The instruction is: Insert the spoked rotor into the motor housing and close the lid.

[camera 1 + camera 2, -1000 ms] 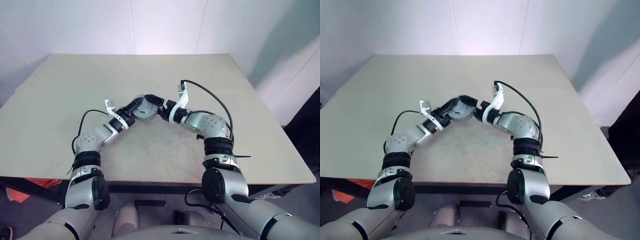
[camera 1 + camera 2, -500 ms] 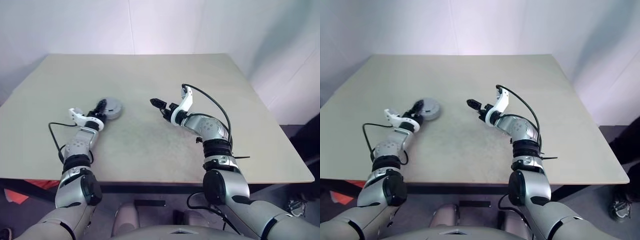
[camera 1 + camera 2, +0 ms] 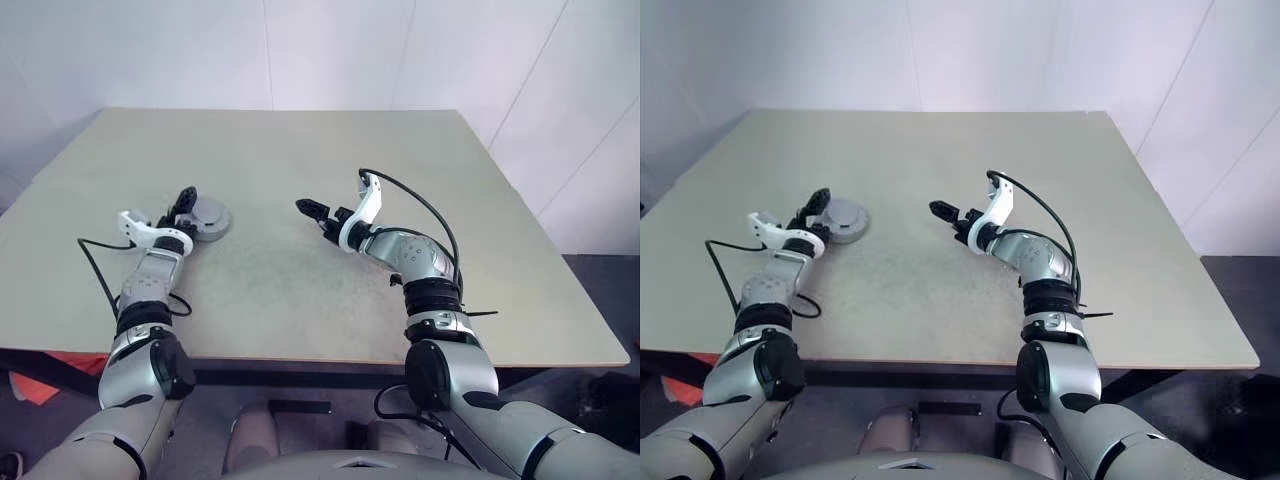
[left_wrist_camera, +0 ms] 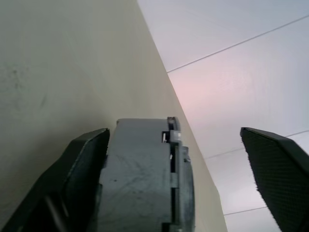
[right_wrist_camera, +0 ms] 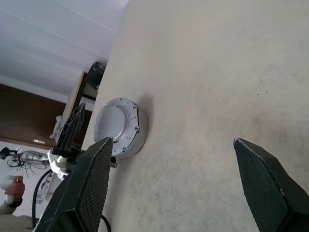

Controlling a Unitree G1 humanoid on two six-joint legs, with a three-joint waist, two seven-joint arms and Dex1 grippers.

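The left hand (image 3: 186, 203) stands wide open and holds nothing, one finger (image 4: 82, 164) just beside the motor housing (image 4: 145, 179), the other well apart from it. The housing sits on the bench (image 3: 300, 150) toward its left side with the lid (image 3: 206, 214) closed on top. The right hand (image 3: 312, 214) hangs wide open and empty above the bench centre, well apart from the housing.

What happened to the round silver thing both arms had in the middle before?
The left gripper carried the closed motor housing from the middle to the table's left side, set it down and opened its jaws. The right gripper drew back slightly, jaws open as before.
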